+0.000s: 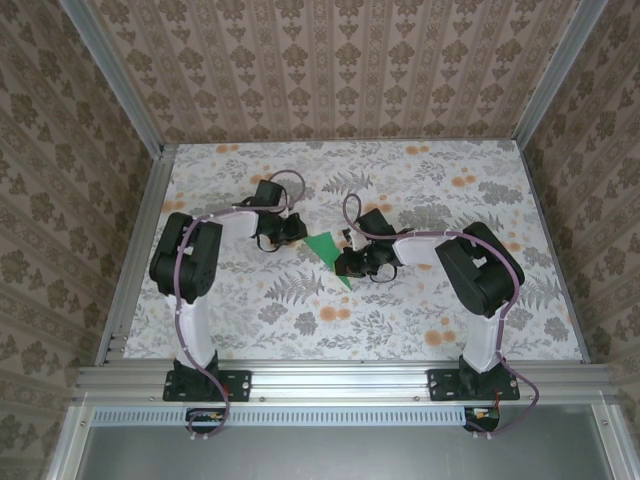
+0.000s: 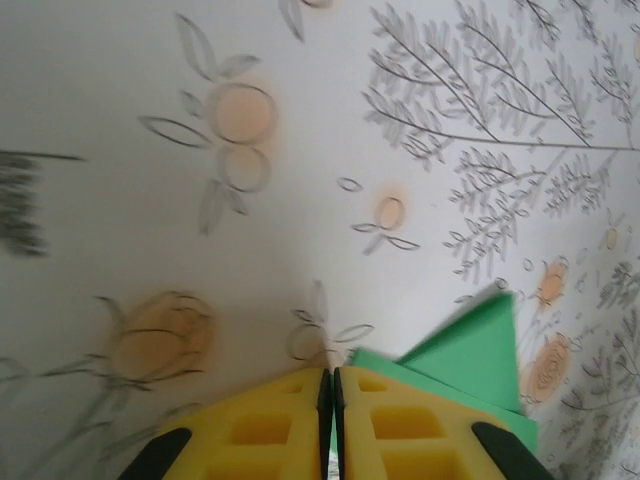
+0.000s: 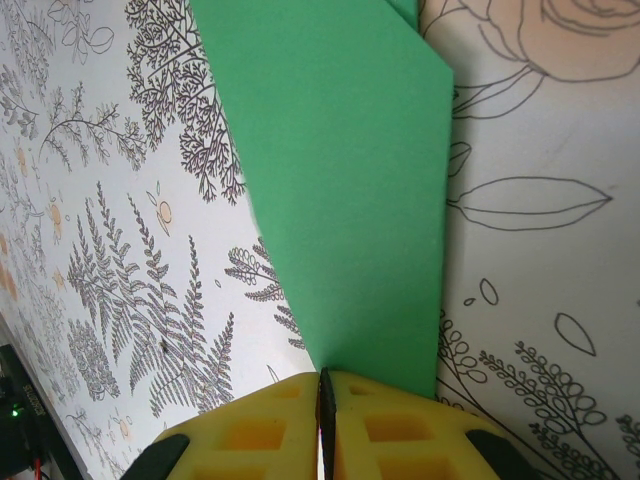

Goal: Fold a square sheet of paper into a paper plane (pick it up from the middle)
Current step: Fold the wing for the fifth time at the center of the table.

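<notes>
The bright green paper (image 1: 326, 249) lies folded into a pointed shape on the floral table, between my two grippers. My left gripper (image 1: 287, 232) is at its left corner, jaws slightly open. In the left wrist view the paper (image 2: 470, 350) runs out from behind the right yellow finger (image 2: 420, 420), one flap raised, and a green sliver shows in the seam. My right gripper (image 1: 352, 264) is shut at the paper's lower right. In the right wrist view the paper (image 3: 350, 190) stretches away from the shut fingertips (image 3: 322, 378), with its edge meeting the seam. Whether either pinches it is unclear.
The floral tabletop (image 1: 260, 310) spreads around the paper, with a metal rail (image 1: 340, 378) along the near edge. Patterned walls (image 1: 330, 60) close in the back and both sides. Both arms bend inward over the table's middle.
</notes>
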{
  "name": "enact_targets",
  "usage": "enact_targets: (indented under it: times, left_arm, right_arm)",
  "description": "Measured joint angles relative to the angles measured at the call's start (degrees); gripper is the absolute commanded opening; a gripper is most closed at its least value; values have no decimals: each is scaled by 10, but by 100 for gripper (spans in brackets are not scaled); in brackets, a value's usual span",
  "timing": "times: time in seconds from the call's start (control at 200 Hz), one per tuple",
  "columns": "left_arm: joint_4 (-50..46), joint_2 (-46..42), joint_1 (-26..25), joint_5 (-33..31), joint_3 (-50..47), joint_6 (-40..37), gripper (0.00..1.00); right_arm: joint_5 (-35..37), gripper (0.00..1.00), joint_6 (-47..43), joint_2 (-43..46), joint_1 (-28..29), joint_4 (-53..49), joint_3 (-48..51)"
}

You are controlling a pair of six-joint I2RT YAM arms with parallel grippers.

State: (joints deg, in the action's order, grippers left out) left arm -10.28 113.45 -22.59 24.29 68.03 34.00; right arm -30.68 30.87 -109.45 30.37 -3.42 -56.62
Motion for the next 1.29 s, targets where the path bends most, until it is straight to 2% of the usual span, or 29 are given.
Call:
enact_targets:
  times: [0.245,0.445,0.63,0.725,0.905,1.14,1.295]
  left_arm:
    - [-11,-62,9,-31,-8,-8,15]
    - [3,-116,-30,-33,-20,-8,16]
    - [5,-92,-90,-31,-20,-7,16]
    - [4,-63,-102,-31,-19,-5,16]
    - [-7,-18,-103,-44,-14,-1,15]
    - [-14,-16,-94,-81,-1,1,15]
    - [-15,-16,-78,-83,-3,1,15]
  right_arm:
    - [0,13,0,0,0,0,0]
    - [0,13,0,0,0,0,0]
    - [0,13,0,0,0,2,1]
    - [0,13,0,0,0,2,1]
    - [-2,13,0,0,0,5,3]
    - [-4,13,0,0,-1,7,4]
    - [-5,13,4,1,-1,10,5]
